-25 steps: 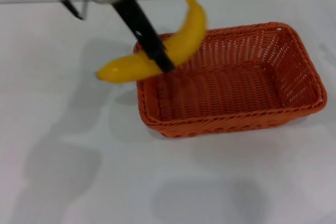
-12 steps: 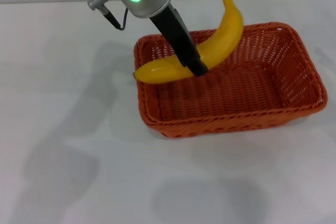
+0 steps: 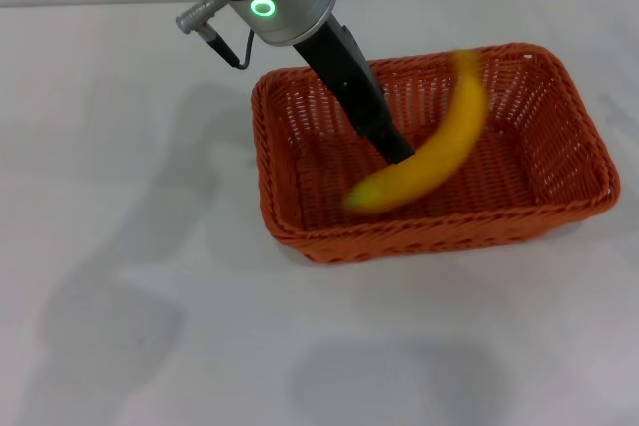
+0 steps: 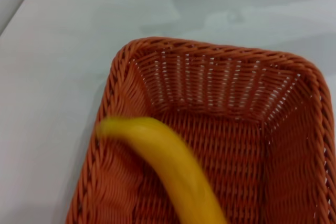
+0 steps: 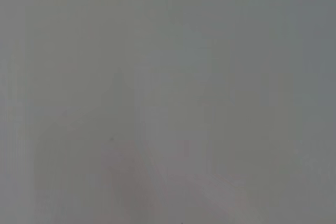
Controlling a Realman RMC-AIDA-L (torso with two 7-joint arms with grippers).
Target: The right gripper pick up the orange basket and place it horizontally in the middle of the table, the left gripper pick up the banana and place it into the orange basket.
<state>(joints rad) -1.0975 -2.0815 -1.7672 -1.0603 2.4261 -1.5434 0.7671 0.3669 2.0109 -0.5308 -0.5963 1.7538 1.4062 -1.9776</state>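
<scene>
Head view: the banana (image 3: 431,162), blurred, is seen inside the basket (image 3: 559,209) at table (image 3: 130,286) centre, at 5 o'clock from the left gripper (image 3: 397,152); the jaws' state cannot be told.

Left wrist view: banana over the basket floor.

Right wrist view: nothing identifiable.

Placement is judged underway; retreat would be needed next.

1 orange basket (image 3: 519,216) sits on 1 white table (image 3: 130,276). 1 yellow banana (image 3: 429,162) is inside the basket's opening. 1 robot arm with 1 black gripper, the left gripper (image 3: 399,152), reaches into the basket. No second arm appears.
</scene>
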